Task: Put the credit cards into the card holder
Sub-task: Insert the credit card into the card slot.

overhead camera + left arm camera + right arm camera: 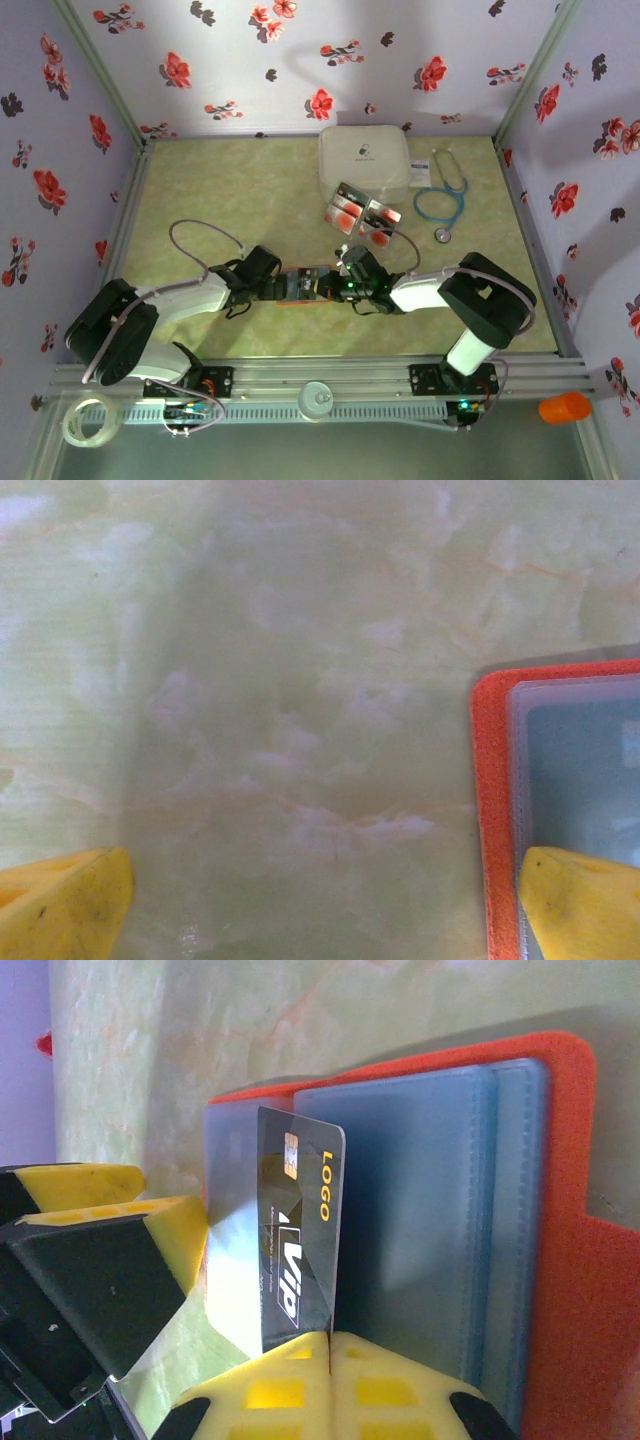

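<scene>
**Card held at the open card holder**

The orange card holder (570, 1260) lies open on the table, its grey-blue pockets facing up. The right gripper (330, 1345), fingers pressed together, pinches a dark credit card (295, 1230) at the holder's clear sleeve. How far the card is in cannot be told. The left gripper (320, 880) is spread wide, with one finger (580, 900) on the holder's inner edge. In the top view, spare cards (347, 207) lie just below the white case (365, 155), and the arms largely hide the holder.

The card holder (565, 765) runs off the left wrist view's right edge
</scene>
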